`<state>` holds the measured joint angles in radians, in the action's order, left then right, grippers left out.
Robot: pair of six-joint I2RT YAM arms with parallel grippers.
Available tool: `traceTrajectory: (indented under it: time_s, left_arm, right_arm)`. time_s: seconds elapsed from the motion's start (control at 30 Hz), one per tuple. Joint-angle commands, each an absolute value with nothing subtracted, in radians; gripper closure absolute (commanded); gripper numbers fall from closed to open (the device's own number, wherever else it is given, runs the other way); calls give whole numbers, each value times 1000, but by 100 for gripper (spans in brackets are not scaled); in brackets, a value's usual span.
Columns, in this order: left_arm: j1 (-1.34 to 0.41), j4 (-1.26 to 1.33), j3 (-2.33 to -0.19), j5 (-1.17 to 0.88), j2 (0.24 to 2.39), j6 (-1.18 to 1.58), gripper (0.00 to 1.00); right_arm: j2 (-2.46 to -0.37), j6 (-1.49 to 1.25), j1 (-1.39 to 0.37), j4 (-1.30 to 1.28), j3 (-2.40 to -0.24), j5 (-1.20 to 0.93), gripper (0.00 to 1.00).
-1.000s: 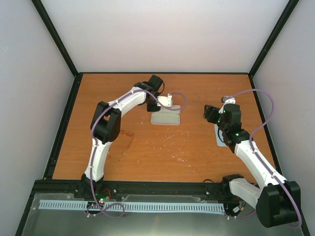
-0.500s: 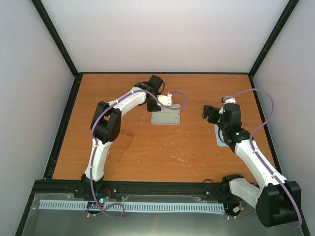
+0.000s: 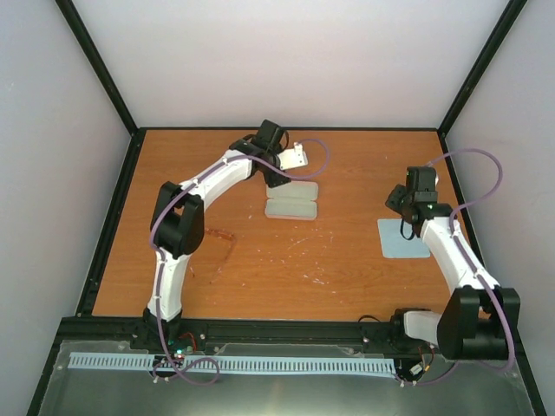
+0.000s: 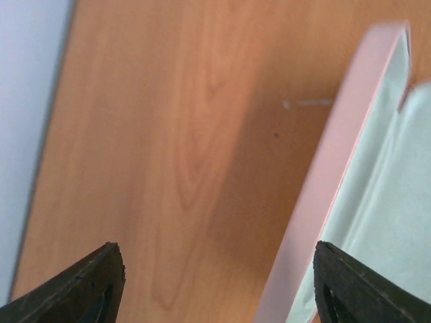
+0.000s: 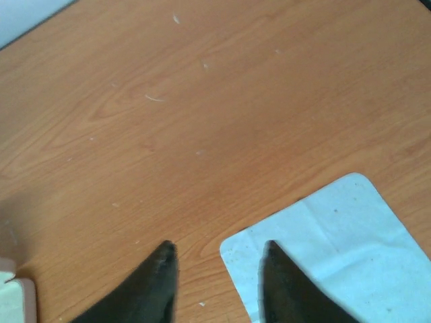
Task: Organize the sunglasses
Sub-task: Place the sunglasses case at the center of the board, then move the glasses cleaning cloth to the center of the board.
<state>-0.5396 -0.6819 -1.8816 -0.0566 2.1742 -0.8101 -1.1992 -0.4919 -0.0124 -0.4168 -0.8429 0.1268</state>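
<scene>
Top external view: the left tool (image 3: pixel 293 158) hangs over the far middle of the tabletop (image 3: pixel 347 277), just behind the pale pink case (image 3: pixel 290 201), which lies open as two halves side by side. The sunglasses (image 3: pixel 222 235) lie on the bare wood beside the left arm's elbow, faint against the surface and well apart from the case. The right tool (image 3: pixel 397 198) hangs over the far edge of the light blue cloth (image 3: pixel 403 237). Left wrist view: the left tool (image 4: pixel 215 249) is released, fingers wide apart and holding nothing; the case's pink rim (image 4: pixel 337 168) runs just inside the right-hand finger. Right wrist view: the right tool (image 5: pixel 218 245) is released, fingers moderately apart and empty above the cloth's corner (image 5: pixel 323 249); a corner of the case (image 5: pixel 20 296) shows at lower left.
</scene>
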Motion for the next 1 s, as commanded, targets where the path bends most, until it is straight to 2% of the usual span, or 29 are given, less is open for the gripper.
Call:
traceTrajectory:
  time_s: [0.0, 0.03, 0.07, 0.23, 0.43, 0.97]
  left_arm:
    - [-536, -502, -1862, -21, 2056, -691, 23]
    - [-535, -477, -1858, -16, 2044, -680, 23]
    - [-535, -456, -1853, -17, 2031, -669, 23]
    - [-519, -404, -1865, -70, 1992, -608, 23]
    - [-474, -394, -1849, -196, 1947, -535, 23]
    - [-443, -383, -1775, -240, 1914, -516, 23]
  right_arm:
    - [-1289, -452, 18, -620, -919, 110, 87]
    - [-1323, -442, 17, -660, -930, 96, 97]
    - [-1360, -433, 18, -698, -935, 74, 97]
    - [-1472, -448, 17, -737, -872, -33, 97]
    - [-1504, -485, 18, -750, -846, 7, 97]
    - [-1594, -502, -1, -723, -817, 31, 97]
